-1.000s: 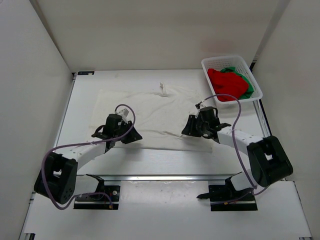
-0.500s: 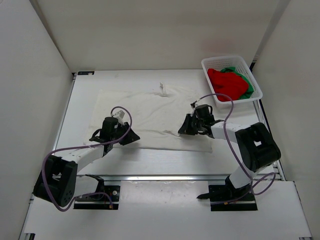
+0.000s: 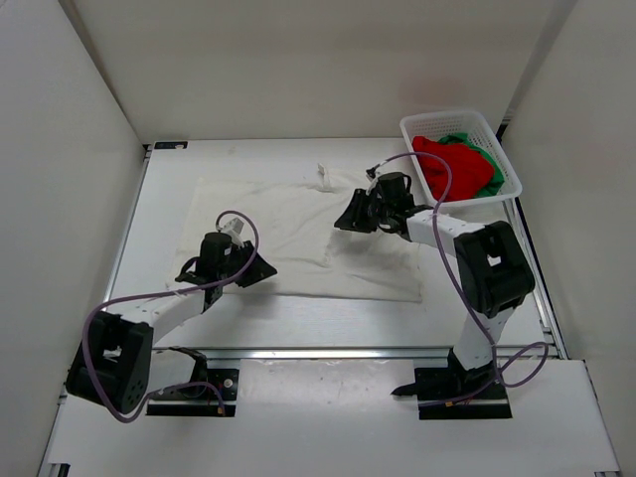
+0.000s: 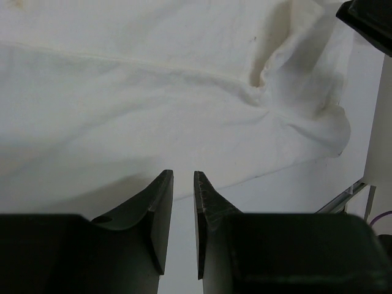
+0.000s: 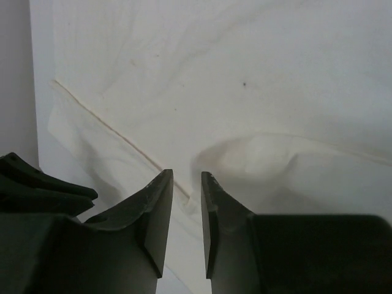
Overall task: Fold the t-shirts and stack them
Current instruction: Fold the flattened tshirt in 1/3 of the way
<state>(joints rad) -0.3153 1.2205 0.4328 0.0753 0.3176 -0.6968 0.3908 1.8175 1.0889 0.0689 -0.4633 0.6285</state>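
Three t-shirts, one basket, two tools; entry as follows.

Item 1, white t-shirt (image 3: 288,224): spread nearly flat on the tabletop (image 3: 169,199), to the left of the basket (image 3: 444,115) and nearer the arms than it. A raised pucker shows in the part closest to the basket. Partly folded, the near side turned in.

Items 2 and 3, red t-shirt (image 3: 452,164) and green t-shirt (image 3: 495,161): bunched together inside the basket, red on top, green showing at its far and right sides.

Right tool (image 5: 187,174): low over the white t-shirt, just left of the basket. Jaws a narrow gap apart. A hem runs toward the tips, but no cloth is seen caught between them.

Left tool (image 4: 183,176): well to the left of the basket, at the white t-shirt's near edge, tips pointing at the hem. Jaws a narrow slit apart, empty.

Step in hand, by judgement: working on the first shirt, with a first fold already made. The task is at an early stage, with no stack begun.

Next move calls for: each tool to close on one edge of the cloth. Both then lift together and carry it over evenly, so that the pucker is not folded in.
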